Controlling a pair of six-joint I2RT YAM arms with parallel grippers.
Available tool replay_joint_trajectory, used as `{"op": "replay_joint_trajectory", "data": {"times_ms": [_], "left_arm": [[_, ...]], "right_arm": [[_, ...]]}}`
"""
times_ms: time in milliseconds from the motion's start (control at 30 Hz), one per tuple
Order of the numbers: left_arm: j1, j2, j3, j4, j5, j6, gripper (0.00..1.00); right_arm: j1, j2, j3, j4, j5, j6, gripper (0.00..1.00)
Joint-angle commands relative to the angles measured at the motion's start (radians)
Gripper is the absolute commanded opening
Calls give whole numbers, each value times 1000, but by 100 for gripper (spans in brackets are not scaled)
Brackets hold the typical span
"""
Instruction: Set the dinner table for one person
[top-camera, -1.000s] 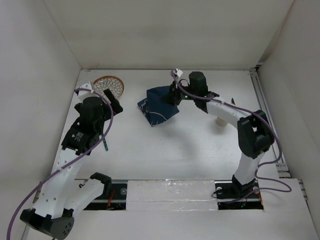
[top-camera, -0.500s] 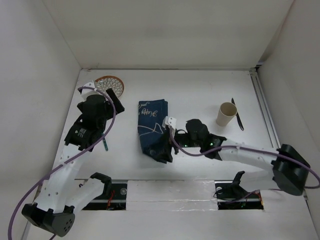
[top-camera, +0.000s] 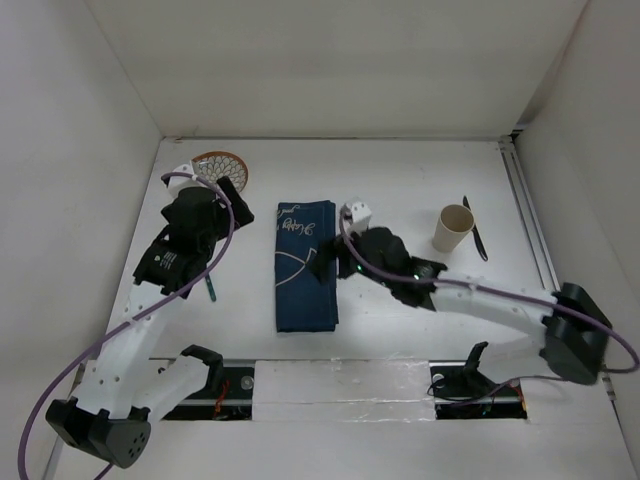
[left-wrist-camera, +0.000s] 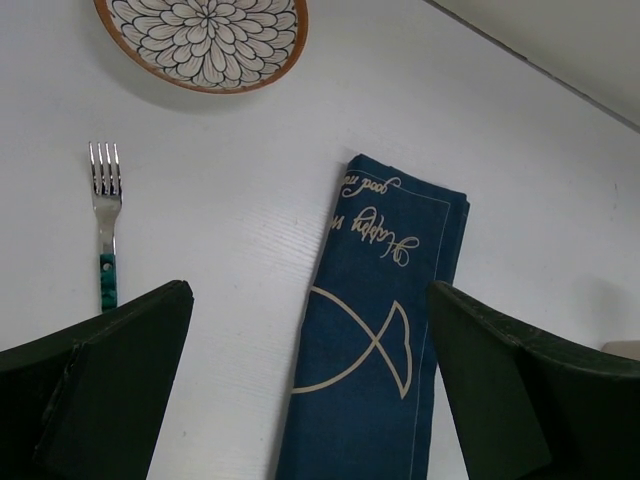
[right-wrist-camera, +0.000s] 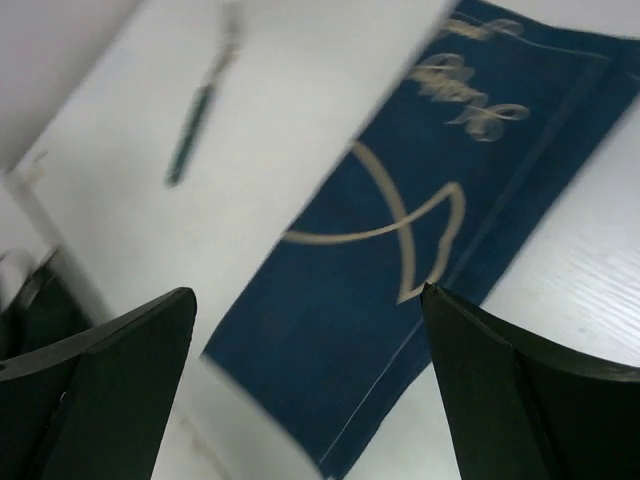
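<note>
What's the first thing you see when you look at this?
The dark blue cloth with white drawings jumps out, lying flat in the middle of the white table. The right hand hangs open over its right edge. At the far left sits a flower-patterned plate.

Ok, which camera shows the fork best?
Left wrist: the fork lies sharp, tines and teal handle both plain. The right wrist view shows it blurred, and the top view shows only its handle end.

White left arm (top-camera: 125, 345) at seven o'clock, white right arm (top-camera: 490, 298) at four: black joint housings (top-camera: 190, 228), looping purple cables (top-camera: 231, 222), dark green wedge fingers (left-wrist-camera: 100, 390).
</note>
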Motion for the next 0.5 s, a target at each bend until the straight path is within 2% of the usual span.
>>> {"op": "replay_joint_trajectory", "data": {"times_ms": [0, 67, 167, 367, 400, 467], "left_arm": [[2, -33, 23, -6, -46, -28, 100], [2, -55, 12, -6, -57, -28, 100], [2, -56, 12, -15, -79, -28, 100], [2, -56, 12, -15, -88, -17, 100], [2, -56, 12, -15, -88, -17, 100], [2, -56, 12, -15, -79, -7, 100]], "right_arm": [[-120, 225, 207, -237, 196, 224, 100], [-183, 401, 349, -337, 170, 258, 98], [-213, 570, 469, -347, 133, 244, 98], [-259, 797, 650, -452, 98, 230, 96], [-273, 841, 685, -462, 84, 230, 95], [-282, 876, 713, -477, 84, 221, 83]]}}
